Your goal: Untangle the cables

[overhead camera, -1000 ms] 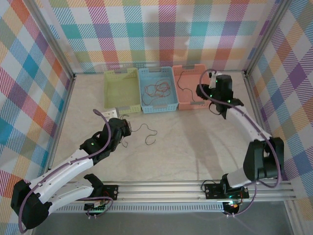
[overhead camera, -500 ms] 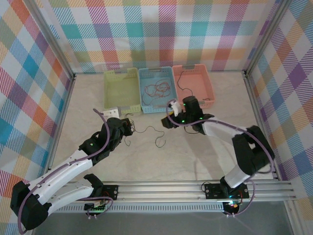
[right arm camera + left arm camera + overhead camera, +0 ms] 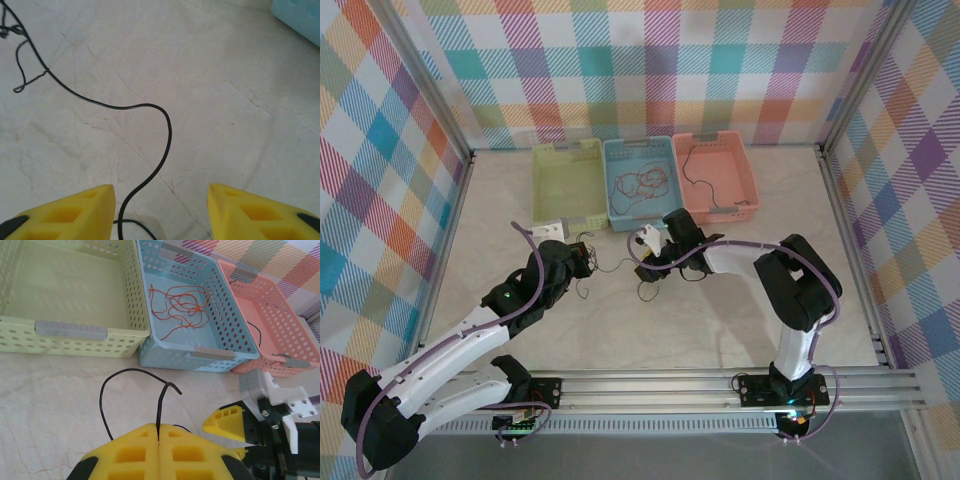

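A thin black cable lies on the table between my two grippers. My left gripper is shut on one end of it, and the cable loops up from the pads. My right gripper hovers open just above the table, with the same black cable running up between its yellow fingers. In the top view the right gripper sits a short way right of the left gripper. A red cable lies bunched in the blue basket. Another black cable lies in the pink basket.
A green basket stands left of the blue one, all three in a row at the back. A small white piece sits on the left arm's wrist. The right arm's finger shows close beside my left gripper.
The right arm has swung from over the pink basket down and left to the black cable on the table. The left gripper has held still, shut on the cable.
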